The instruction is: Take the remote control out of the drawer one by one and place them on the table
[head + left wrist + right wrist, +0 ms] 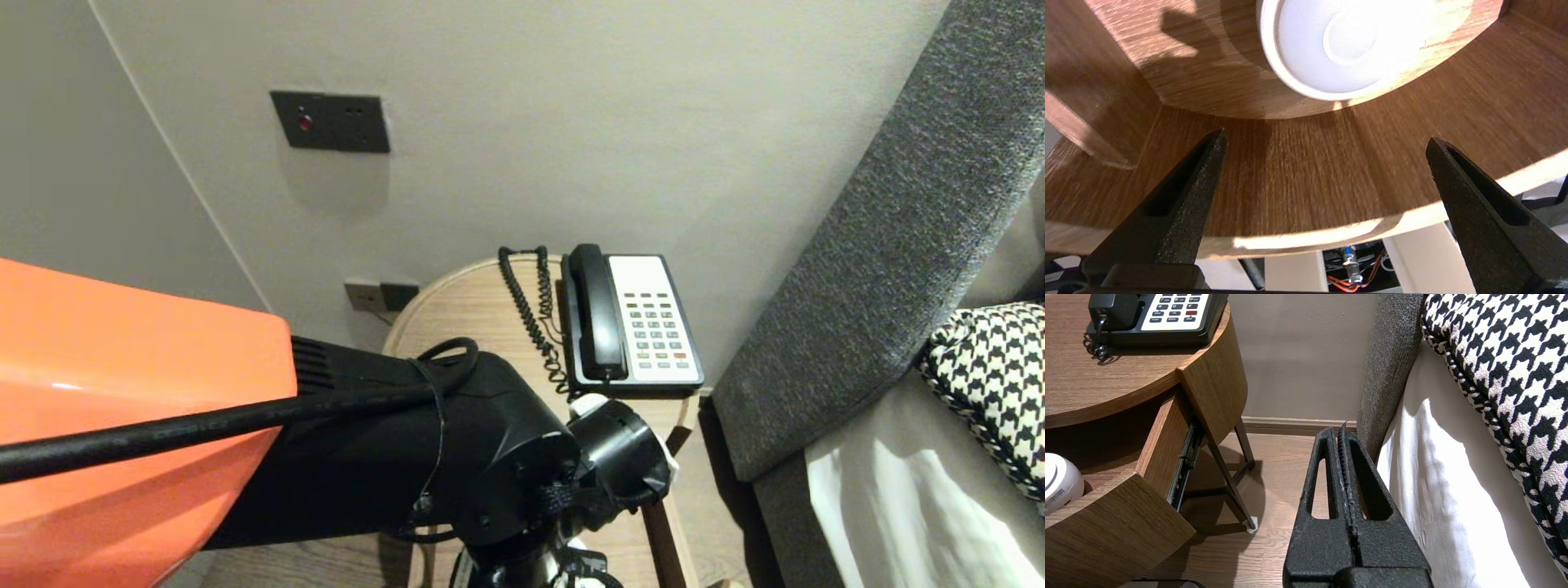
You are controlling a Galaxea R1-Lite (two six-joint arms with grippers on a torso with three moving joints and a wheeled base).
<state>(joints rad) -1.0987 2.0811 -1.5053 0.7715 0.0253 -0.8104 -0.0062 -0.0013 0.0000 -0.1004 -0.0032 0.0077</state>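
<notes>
Left hand (1326,134) agape over white disc (1347,45), label (1057,495) unreadable

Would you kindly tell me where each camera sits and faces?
Head view: on the head, looking down at the bedside table and telephone; the left arm crosses the foreground.
Left wrist view: behind the open left end effector, looking into the open drawer at a white round device.
Right wrist view: behind the shut right end effector, facing the table's side, headboard and houndstooth pillow.
Shared: telephone in head and right wrist views; white round device in both wrist views.
</notes>
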